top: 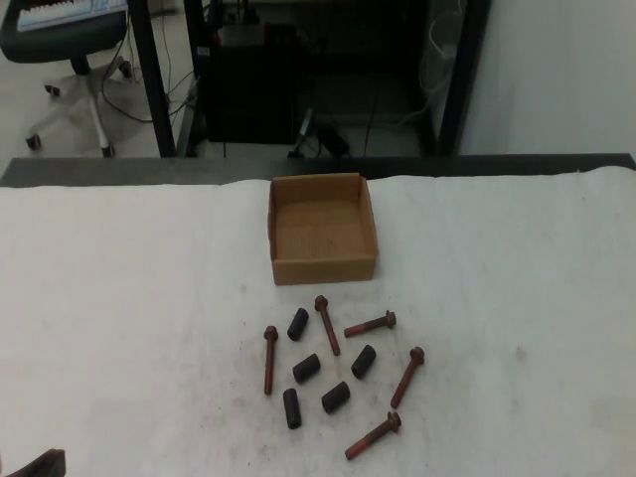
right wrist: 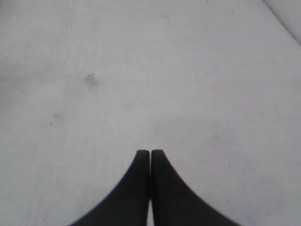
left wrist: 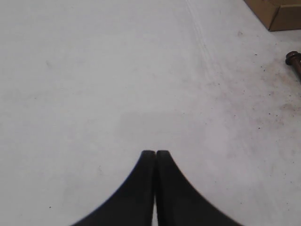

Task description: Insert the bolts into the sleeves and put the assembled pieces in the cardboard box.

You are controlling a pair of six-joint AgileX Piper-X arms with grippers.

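Bolts [top: 328, 325] and sleeves [top: 307, 369] lie loose before the cardboard box [top: 324, 268].
Left claw [left wrist: 155, 153] and right claw [right wrist: 150, 152] hang closed, holding nothing, over the table [top: 119, 298].

Cardboard box [top: 324, 269]: plain tan-brown. Bolts [top: 327, 325]: rusty reddish-brown. Sleeves [top: 298, 324]: black. Tabletop [top: 119, 298]: white cover, flecked with dark specks and smudges around the parts. Left end effector [left wrist: 155, 153] and right end effector [right wrist: 150, 151]: black.

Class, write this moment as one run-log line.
stage: not started | left gripper: shut, empty | right gripper: shut, empty | bolts: five loose | sleeves: five loose | cardboard box: empty
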